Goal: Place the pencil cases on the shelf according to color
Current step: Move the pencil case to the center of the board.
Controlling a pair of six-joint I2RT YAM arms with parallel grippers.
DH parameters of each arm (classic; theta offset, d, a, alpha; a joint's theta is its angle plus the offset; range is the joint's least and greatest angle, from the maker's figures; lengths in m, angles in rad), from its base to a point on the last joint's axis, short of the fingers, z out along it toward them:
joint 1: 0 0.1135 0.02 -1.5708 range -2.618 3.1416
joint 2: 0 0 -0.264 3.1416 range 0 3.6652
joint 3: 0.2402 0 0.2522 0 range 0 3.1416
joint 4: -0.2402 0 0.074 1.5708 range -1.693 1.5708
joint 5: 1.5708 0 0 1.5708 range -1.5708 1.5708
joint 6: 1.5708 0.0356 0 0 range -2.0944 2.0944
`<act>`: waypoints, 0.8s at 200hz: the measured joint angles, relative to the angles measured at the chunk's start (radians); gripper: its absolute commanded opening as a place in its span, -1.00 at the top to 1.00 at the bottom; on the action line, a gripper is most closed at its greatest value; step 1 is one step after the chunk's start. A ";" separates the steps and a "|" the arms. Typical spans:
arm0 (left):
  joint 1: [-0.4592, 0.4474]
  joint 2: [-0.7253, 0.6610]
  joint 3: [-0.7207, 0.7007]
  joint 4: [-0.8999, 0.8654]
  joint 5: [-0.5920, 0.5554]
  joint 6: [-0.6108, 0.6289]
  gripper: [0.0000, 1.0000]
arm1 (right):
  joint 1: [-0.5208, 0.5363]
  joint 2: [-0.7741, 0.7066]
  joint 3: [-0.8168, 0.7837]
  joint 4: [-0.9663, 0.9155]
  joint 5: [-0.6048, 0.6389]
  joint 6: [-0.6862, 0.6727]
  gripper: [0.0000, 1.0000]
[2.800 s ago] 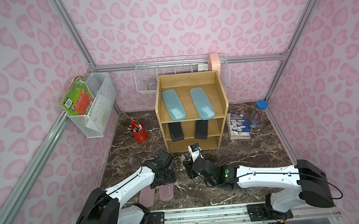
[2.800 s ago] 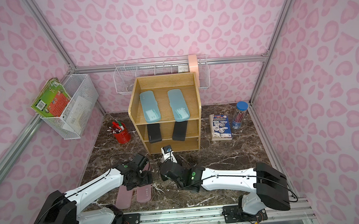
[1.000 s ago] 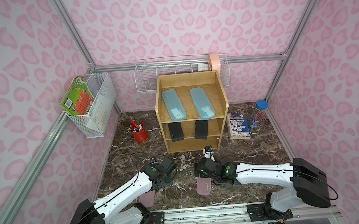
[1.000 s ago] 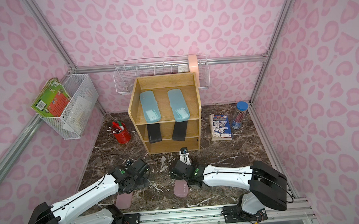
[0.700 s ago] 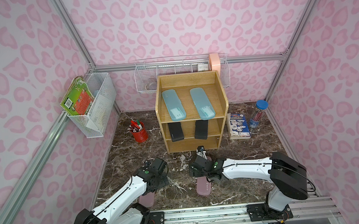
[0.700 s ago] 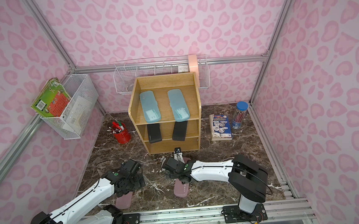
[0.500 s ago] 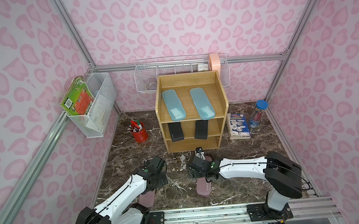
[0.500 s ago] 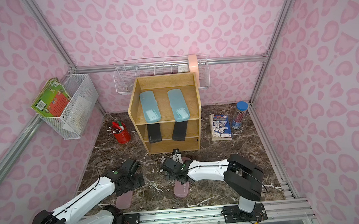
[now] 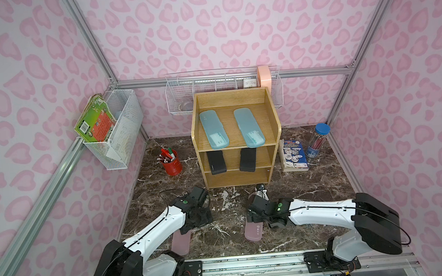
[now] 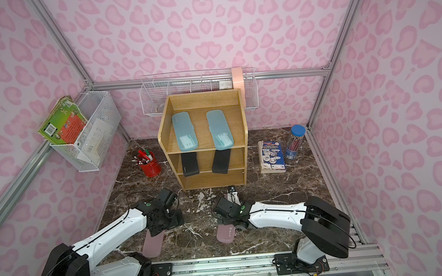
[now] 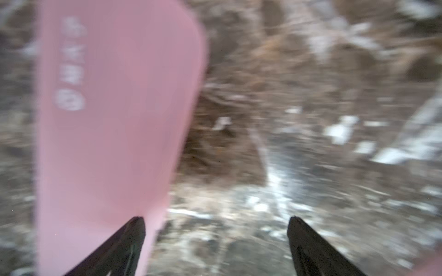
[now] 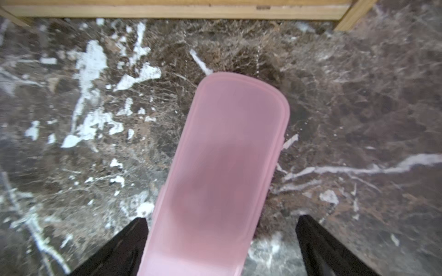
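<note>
Top views: light-oak three-tier wooden shelf (image 9: 230, 122). One translucent pink, round-ended plastic pencil case (image 9: 253, 231) lies flat on the dark marble floor (image 9: 229, 231) in front of it, and its twin pencil case (image 10: 152, 244) lies well apart.

Left wrist, blurred: left gripper (image 11: 215, 218) spread and empty, twin beside one finger.

Right wrist: right gripper (image 12: 221, 218) wide open astride the first case, not pinching.

Probably light, stiff, slick. Pinch across the narrow width, mid-length.

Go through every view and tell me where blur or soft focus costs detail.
Left wrist view: heavy motion blur smears the pink case, its print and the marble. Right wrist view: marble and shelf edge crisp, the second pink case soft at its near end, with a dark blotch across it. Both top views: sharp and evenly lit.
</note>
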 measured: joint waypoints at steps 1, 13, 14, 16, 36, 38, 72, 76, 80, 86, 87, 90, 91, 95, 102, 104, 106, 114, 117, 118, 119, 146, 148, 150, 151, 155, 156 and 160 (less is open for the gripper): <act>-0.003 -0.005 0.006 0.002 0.003 0.000 -0.97 | 0.000 -0.005 -0.002 0.002 0.000 -0.001 -0.99; -0.014 -0.041 0.046 0.006 0.028 0.000 -0.97 | 0.003 -0.061 -0.015 0.015 0.001 -0.002 -1.00; -0.014 -0.045 0.050 0.006 0.028 0.000 -0.97 | 0.003 -0.064 -0.016 0.015 0.001 -0.002 -1.00; -0.014 -0.050 0.055 0.006 0.027 0.000 -0.97 | 0.004 -0.071 -0.017 0.015 0.002 -0.001 -1.00; -0.014 -0.090 0.076 -0.010 0.013 0.000 -0.97 | 0.011 -0.116 -0.019 -0.014 0.008 0.035 -0.99; -0.015 -0.092 0.076 -0.012 0.012 0.000 -0.97 | 0.014 -0.119 -0.020 -0.017 0.009 0.041 -1.00; -0.017 -0.098 0.050 -0.034 0.005 0.008 -0.97 | 0.051 -0.163 -0.079 -0.098 0.020 0.150 -0.99; -0.017 -0.098 0.044 -0.036 0.004 0.008 -0.97 | 0.052 -0.167 -0.089 -0.101 0.018 0.161 -1.00; -0.017 -0.098 0.038 -0.037 0.003 0.008 -0.97 | 0.055 -0.171 -0.099 -0.103 0.011 0.170 -1.00; -0.017 -0.100 0.030 -0.039 0.001 0.009 -0.97 | 0.060 -0.174 -0.116 -0.103 -0.001 0.186 -0.99; -0.017 -0.101 0.029 -0.039 0.001 0.009 -0.97 | 0.061 -0.174 -0.117 -0.103 -0.001 0.188 -0.99; -0.017 -0.103 0.024 -0.041 0.000 0.010 -0.97 | 0.067 -0.174 -0.125 -0.103 -0.006 0.196 -1.00; -0.017 -0.104 0.023 -0.041 0.000 0.010 -0.97 | 0.069 -0.173 -0.127 -0.104 -0.007 0.198 -1.00; -0.017 -0.109 0.018 -0.043 -0.003 0.012 -0.97 | 0.079 -0.171 -0.132 -0.106 -0.008 0.208 -0.99; -0.017 -0.120 0.007 -0.045 -0.007 0.012 -0.97 | 0.101 -0.164 -0.134 -0.114 -0.024 0.226 -1.00; -0.017 -0.123 0.005 -0.046 -0.008 0.012 -0.97 | 0.112 -0.159 -0.134 -0.117 -0.026 0.236 -1.00; -0.017 -0.127 0.002 -0.047 -0.010 0.012 -0.97 | 0.120 -0.156 -0.132 -0.118 -0.027 0.242 -1.00; -0.017 -0.140 -0.008 -0.050 -0.015 0.013 -0.97 | 0.148 -0.135 -0.120 -0.129 -0.029 0.267 -0.99; -0.017 -0.144 -0.011 -0.051 -0.017 0.016 -0.97 | 0.156 -0.125 -0.114 -0.130 -0.033 0.274 -0.99; -0.017 -0.145 -0.012 -0.051 -0.017 0.016 -0.97 | 0.158 -0.122 -0.113 -0.131 -0.034 0.276 -1.00; -0.017 -0.147 -0.014 -0.051 -0.018 0.018 -0.97 | 0.160 -0.119 -0.111 -0.131 -0.035 0.278 -1.00; -0.017 -0.167 -0.035 -0.057 -0.036 0.023 -0.97 | 0.188 -0.010 -0.037 -0.136 -0.043 0.321 -1.00; -0.017 -0.168 -0.035 -0.058 -0.037 0.023 -0.97 | 0.189 -0.003 -0.031 -0.137 -0.043 0.322 -1.00; -0.017 -0.169 -0.035 -0.058 -0.037 0.023 -0.97 | 0.190 0.004 -0.025 -0.137 -0.043 0.322 -0.99; -0.017 -0.169 -0.035 -0.058 -0.038 0.023 -0.97 | 0.191 0.008 -0.022 -0.137 -0.043 0.322 -0.99; -0.017 -0.171 -0.036 -0.058 -0.040 0.024 -0.97 | 0.193 0.024 -0.006 -0.135 -0.043 0.324 -1.00; -0.017 -0.171 -0.036 -0.058 -0.040 0.024 -0.97 | 0.194 0.028 -0.003 -0.134 -0.043 0.324 -1.00; -0.017 -0.173 -0.035 -0.059 -0.041 0.027 -0.97 | 0.196 0.042 0.010 -0.134 -0.043 0.324 -0.99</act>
